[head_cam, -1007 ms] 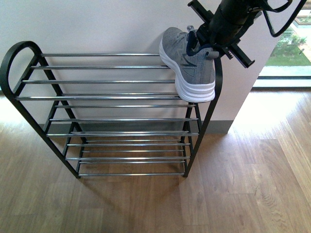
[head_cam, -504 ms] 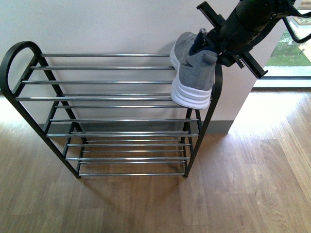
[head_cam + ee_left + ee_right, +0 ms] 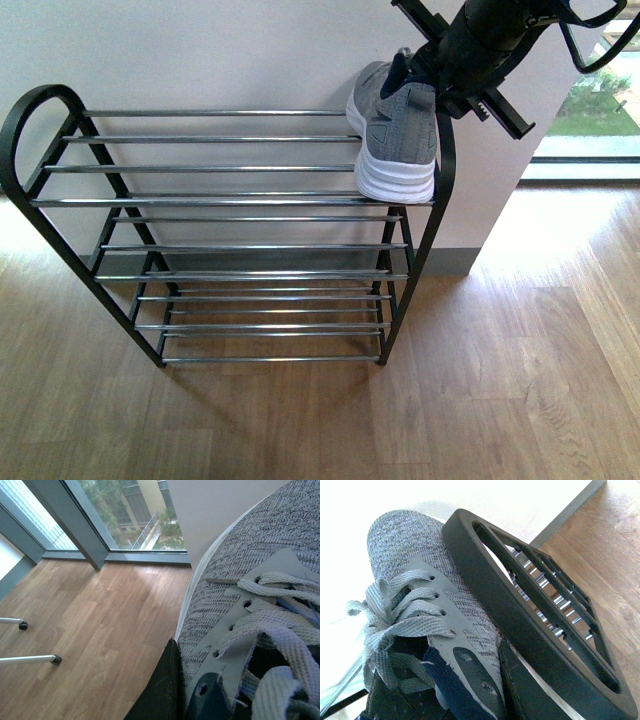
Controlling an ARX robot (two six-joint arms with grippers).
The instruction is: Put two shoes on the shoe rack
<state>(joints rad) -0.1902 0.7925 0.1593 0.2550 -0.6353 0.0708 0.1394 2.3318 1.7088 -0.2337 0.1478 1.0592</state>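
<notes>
Atop rack point(image 3: 200, 201), rt end effector point(image 3: 418, 74) grips sneaker point(image 3: 395, 140), l-wrist: 2nd sneaker point(image 3: 250, 580)

Our front camera sits high on the body and looks forward and down on the shoe rack point(image 3: 220, 201). The rack stands against the white wall point(image 3: 200, 50), with wooden floor point(image 3: 480, 400) before it and a window point(image 3: 595, 100) at far right. Our right wrist camera is very close over a grey sneaker point(image 3: 405, 545), looking along it past the rack's black arched side to the floor. These two views share that shoe and that end of the rack. Our left wrist camera is just as close on grey knit and laces, facing out over floor to a window; we cannot tell whether it is the same shoe.
</notes>
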